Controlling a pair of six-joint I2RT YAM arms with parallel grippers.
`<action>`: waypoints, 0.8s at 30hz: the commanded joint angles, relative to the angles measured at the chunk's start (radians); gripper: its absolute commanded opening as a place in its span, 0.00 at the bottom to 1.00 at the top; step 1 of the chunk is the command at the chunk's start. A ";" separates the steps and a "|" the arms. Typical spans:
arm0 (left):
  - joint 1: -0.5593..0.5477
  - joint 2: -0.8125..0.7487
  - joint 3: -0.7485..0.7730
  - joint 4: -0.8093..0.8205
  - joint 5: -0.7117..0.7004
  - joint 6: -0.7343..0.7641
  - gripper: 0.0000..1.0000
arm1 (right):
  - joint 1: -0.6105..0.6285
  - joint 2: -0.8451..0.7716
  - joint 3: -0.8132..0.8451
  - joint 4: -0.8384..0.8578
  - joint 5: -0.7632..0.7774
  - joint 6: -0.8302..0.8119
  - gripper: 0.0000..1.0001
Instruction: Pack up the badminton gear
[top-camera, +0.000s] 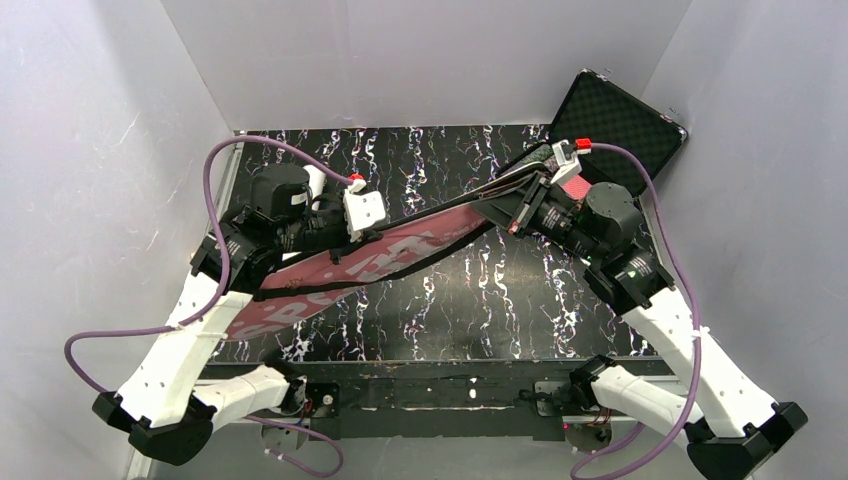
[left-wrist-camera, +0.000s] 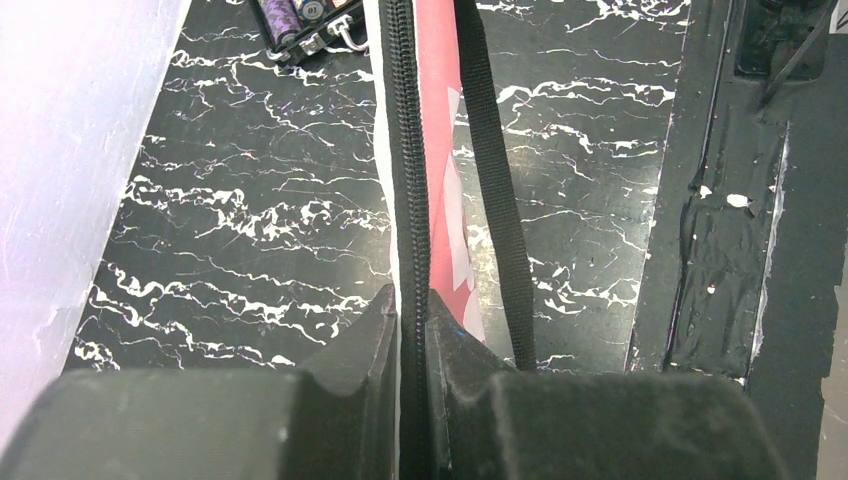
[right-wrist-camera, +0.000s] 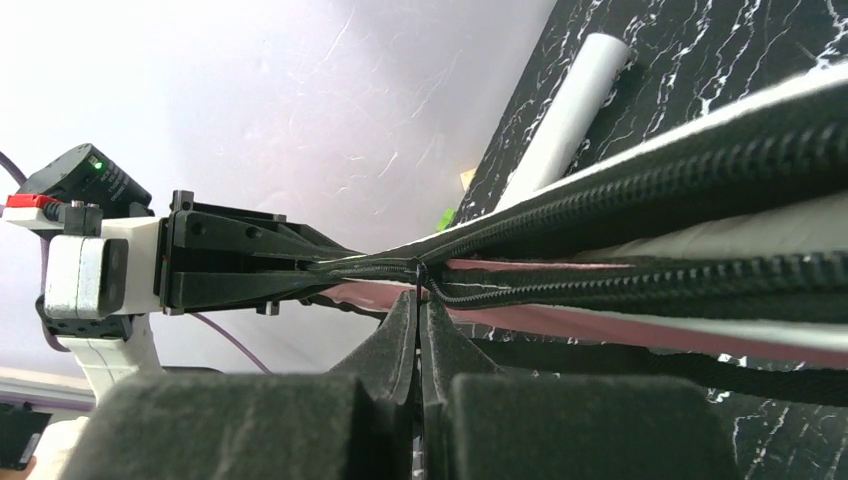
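The left gripper (left-wrist-camera: 410, 312) is squeezing tight on the top edge of the long pink cloth bag (top-camera: 300, 295), right on its black zip (left-wrist-camera: 405, 150). It is holding that part of the bag up off the black table with white squiggles (top-camera: 480, 290). The bag is stretching across the table from near left to far right, and its thin black strap (top-camera: 440, 245) is hanging along its near side. Further right, the right gripper (right-wrist-camera: 420, 300) is clamped on the zip too, just where the two zip rows are meeting. I think it is holding the little zip puller, but that is too small to see. Between the two grippers the zip is looking closed. Past the right gripper the rows are splitting apart, so that end is not zipped yet. I cannot see any rackets, so maybe they are inside. A white round tube (right-wrist-camera: 565, 115) is lying on the table beside the bag, outside it, so packing is not finished. At the far right, a black foam-lined case (top-camera: 620, 120) is standing open.
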 joint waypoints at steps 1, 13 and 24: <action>-0.008 -0.033 0.024 0.047 0.039 0.025 0.00 | -0.002 -0.043 0.071 -0.035 0.056 -0.069 0.01; -0.010 -0.049 0.024 0.011 0.039 0.060 0.00 | -0.236 -0.096 0.148 -0.212 -0.037 -0.111 0.01; -0.013 -0.047 0.045 -0.012 0.044 0.074 0.00 | -0.528 -0.105 0.145 -0.285 -0.259 -0.120 0.01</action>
